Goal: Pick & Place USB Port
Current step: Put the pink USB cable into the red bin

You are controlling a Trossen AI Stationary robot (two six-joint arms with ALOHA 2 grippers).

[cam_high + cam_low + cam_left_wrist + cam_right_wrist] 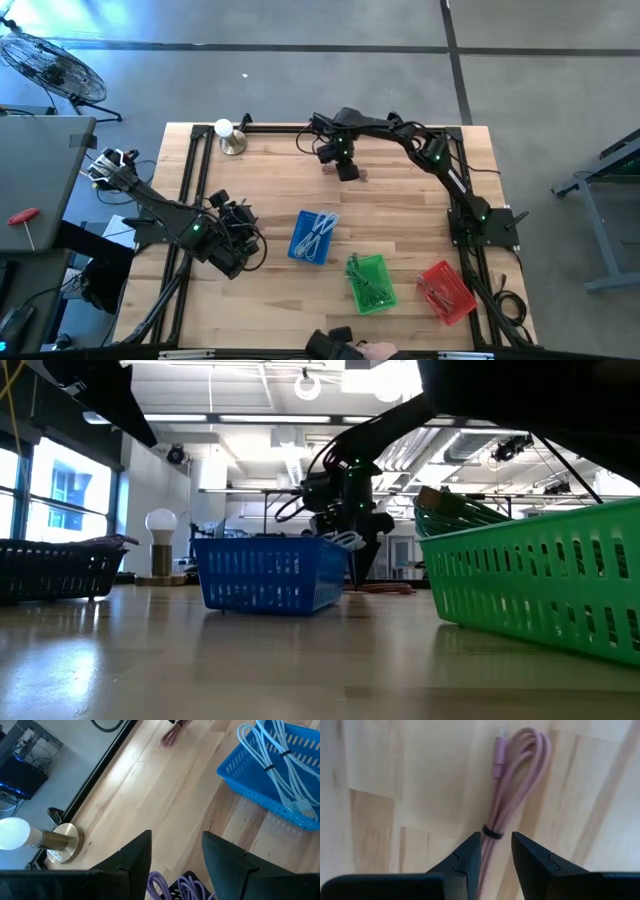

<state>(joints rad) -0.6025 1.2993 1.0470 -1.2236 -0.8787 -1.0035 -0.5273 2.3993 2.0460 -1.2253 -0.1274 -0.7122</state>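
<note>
We see the right claw (495, 852) low over the far part of the surface (400, 210), its two fingers (467, 855) apart and straddling a coiled pink cable (512, 785). The right wrist view shows the cable lying flat on the wood with a dark tie around its middle, right at the fingertips, and its plug pointing away from the claw. We cannot tell whether the fingers touch it. From above, the right claw (345, 170) hides most of the cable, and only a small pink bit (361, 176) shows beside it.

The left claw (175, 852) also stands apart, holding nothing between its fingers. Its wrist view shows purple cables (177, 887) below it, which the high view hides under the arm. That view also catches the pink cable (171, 735) far across the surface.

From above, the left claw (240, 225) sits near the left edge, just beside a blue basket (313, 237) holding white cables (320, 228). A green basket (369, 281) and a red basket (445, 291) lie nearer the front edge. A lamp with a bulb (229, 134) stands at the far left corner.

In the low view, the blue basket (265, 572) and green basket (535, 590) block most of the surface, and the right claw (365, 545) shows behind them.
</note>
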